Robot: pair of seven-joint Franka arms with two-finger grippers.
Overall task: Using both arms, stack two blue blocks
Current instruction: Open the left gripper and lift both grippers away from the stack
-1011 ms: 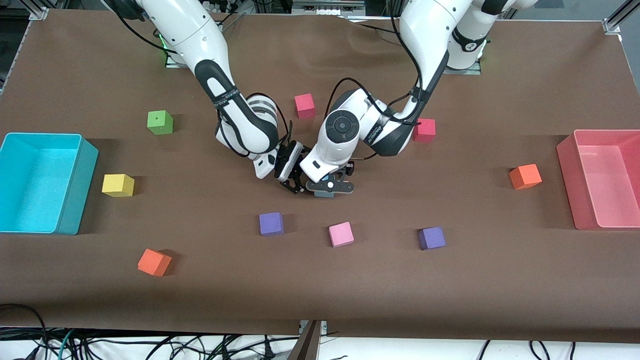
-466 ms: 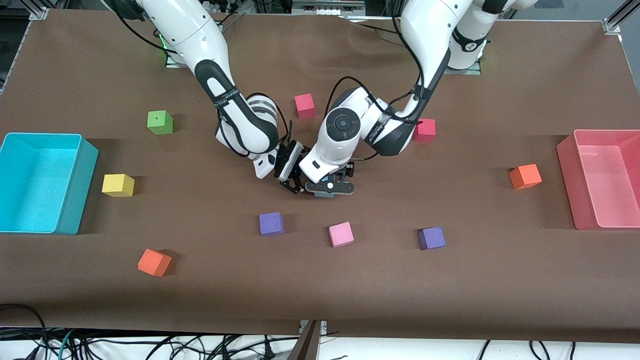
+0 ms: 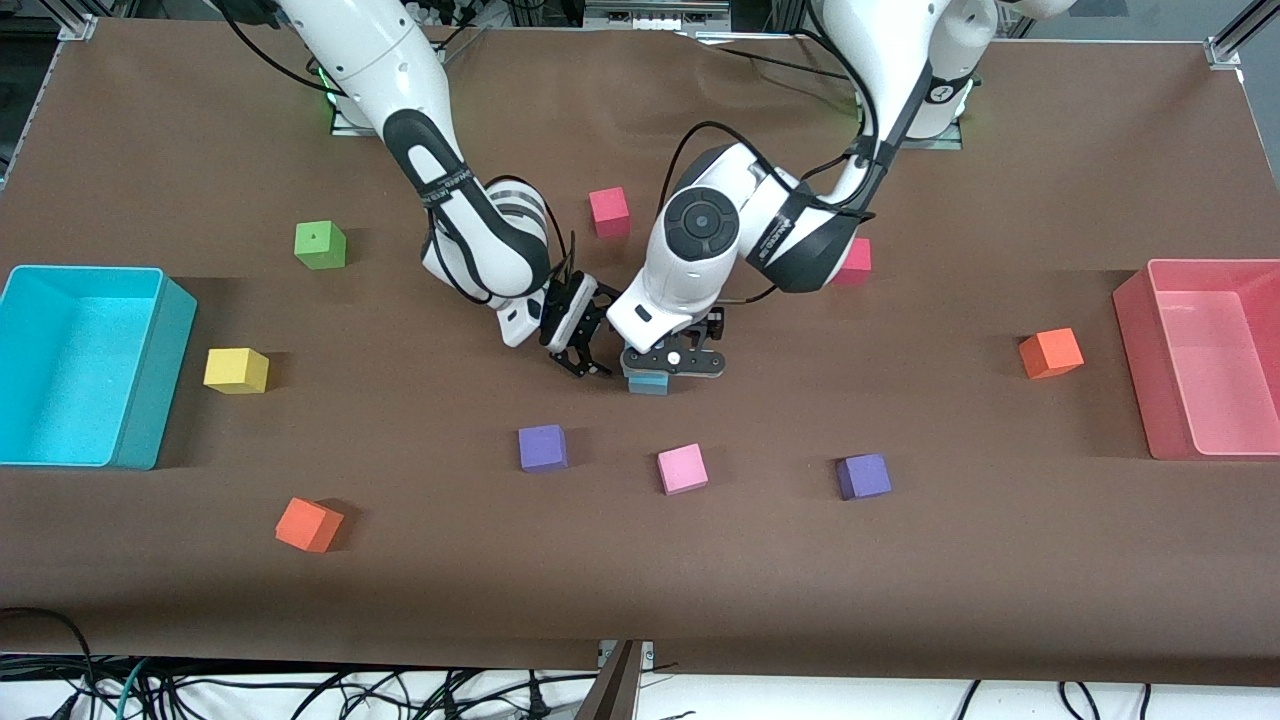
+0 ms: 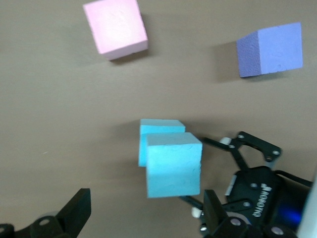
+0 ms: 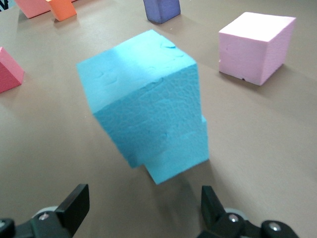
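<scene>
Two sky-blue cubes stand stacked in the middle of the table. In the front view only the lower cube [image 3: 648, 385] shows, under my left gripper [image 3: 668, 366]. The left wrist view shows the upper cube [image 4: 174, 164] slightly offset on the lower cube [image 4: 157, 130]. My left gripper [image 4: 146, 218] is open and empty above the stack, touching neither cube. My right gripper [image 3: 586, 360] is open and empty beside the stack, toward the right arm's end. The right wrist view shows the upper cube [image 5: 142, 94] on the lower cube [image 5: 182, 154], ahead of my right gripper [image 5: 143, 206].
A purple cube [image 3: 543, 447], a pink cube [image 3: 683, 469] and another purple cube [image 3: 864, 476] lie nearer the camera than the stack. Two red cubes [image 3: 609, 211] [image 3: 855, 260], orange cubes [image 3: 1050, 352] [image 3: 308, 524], a yellow cube [image 3: 236, 370], a green cube [image 3: 320, 245], a cyan bin [image 3: 150, 370] and a pink bin [image 3: 1135, 350] also stand around.
My left gripper has lifted up off the blue stack, so the lower cube shows more. My right gripper has drawn back slightly. The stack has stayed in place.
</scene>
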